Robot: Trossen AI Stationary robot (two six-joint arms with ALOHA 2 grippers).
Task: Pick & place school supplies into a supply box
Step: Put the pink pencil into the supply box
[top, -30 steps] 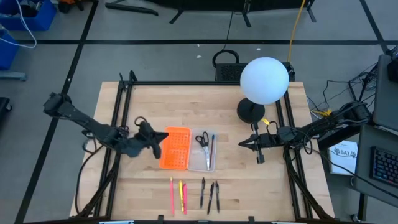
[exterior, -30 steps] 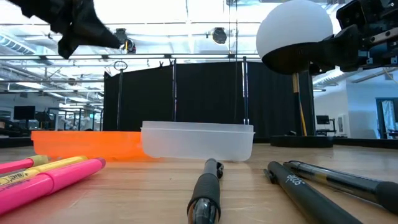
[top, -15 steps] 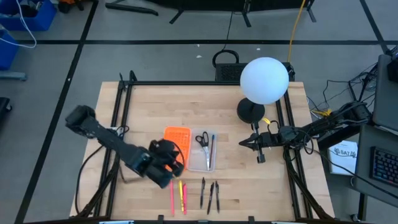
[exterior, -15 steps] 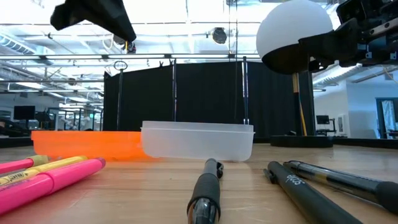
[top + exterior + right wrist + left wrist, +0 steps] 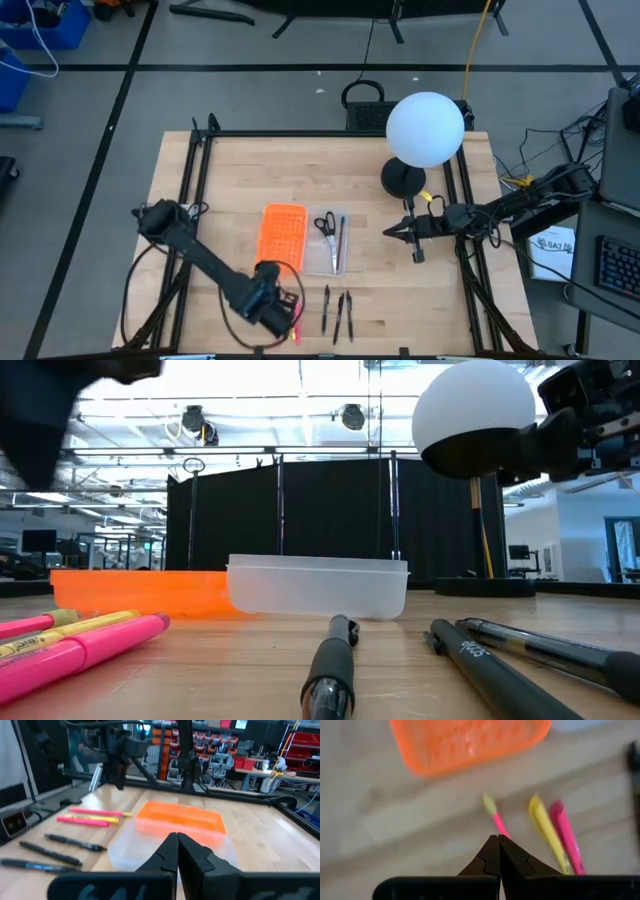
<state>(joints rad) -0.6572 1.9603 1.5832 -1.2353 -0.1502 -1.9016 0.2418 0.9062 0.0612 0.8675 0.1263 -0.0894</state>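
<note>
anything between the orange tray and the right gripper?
Yes: the supply box, holding scissors, sits against the orange tray. Between box and right gripper is bare table. The high view shows it.

Ahead of the left arm's closed jaws lie the pink pen, yellow pen and second pink pen (bare surface between them); beyond stands the orange tray, leaving a straight path to the pens clear.

Left arm's stretched way out toward the table's front edge, left gripper pinched closed (fingertips touching). Right arm sits off at the right side, right gripper closed too.
</note>
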